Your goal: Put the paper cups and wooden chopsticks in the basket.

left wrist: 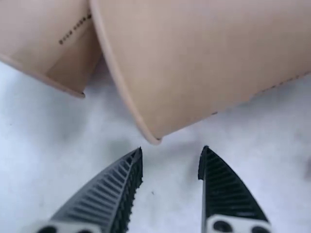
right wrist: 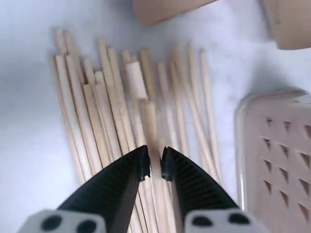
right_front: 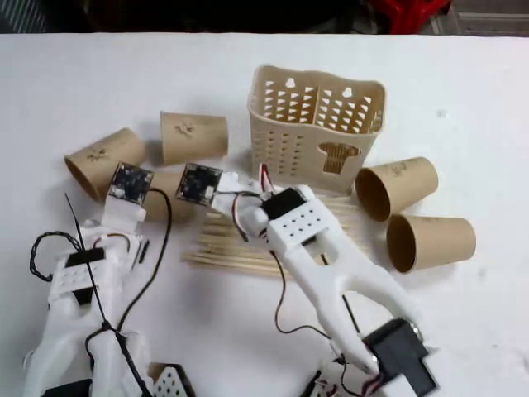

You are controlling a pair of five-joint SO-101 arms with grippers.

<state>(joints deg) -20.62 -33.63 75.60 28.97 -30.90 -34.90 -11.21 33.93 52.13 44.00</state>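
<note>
Chopsticks lay in a loose bundle on the white table, just in front of the upright cream basket. The right hand hung over the bundle, its fingers drawn together and clamped on a single chopstick near the middle of the pile. Five paper cups lay on their sides outside the basket. In the high view two were to its right and three to its left, one of these partly hidden under the left arm. The left hand sat low over the table with its fingers apart, holding nothing. Its tips were just short of the rim of one cup, with a neighbouring cup just beside that one.
</note>
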